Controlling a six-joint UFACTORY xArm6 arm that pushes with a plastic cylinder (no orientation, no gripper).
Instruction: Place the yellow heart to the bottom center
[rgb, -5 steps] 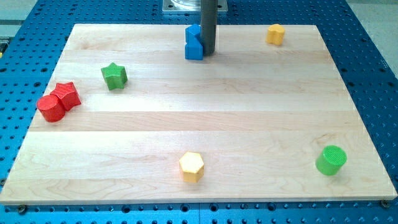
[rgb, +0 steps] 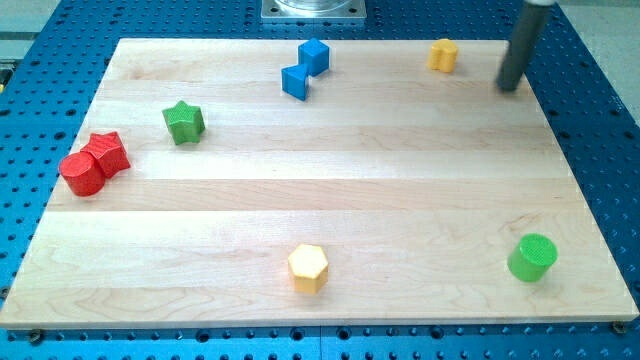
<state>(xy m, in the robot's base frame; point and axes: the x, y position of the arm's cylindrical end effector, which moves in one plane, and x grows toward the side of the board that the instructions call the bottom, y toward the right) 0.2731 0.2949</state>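
A small yellow block (rgb: 443, 55), its shape hard to make out, sits near the board's top edge at the view's right. A yellow hexagon (rgb: 308, 268) sits at the bottom centre. My tip (rgb: 510, 89) is at the board's top right corner area, to the right of the small yellow block and a little lower, apart from it and touching no block.
Two blue blocks (rgb: 313, 56) (rgb: 295, 82) touch at the top centre. A green star (rgb: 184, 122) and a red star (rgb: 108, 152) beside a red cylinder (rgb: 82, 173) lie at the left. A green cylinder (rgb: 532, 258) stands at the bottom right. The wooden board (rgb: 320, 200) lies on a blue perforated table.
My tip has moved from beside the blue blocks at top centre far to the right, past the small yellow block. The lower blue block now sits slightly further left.
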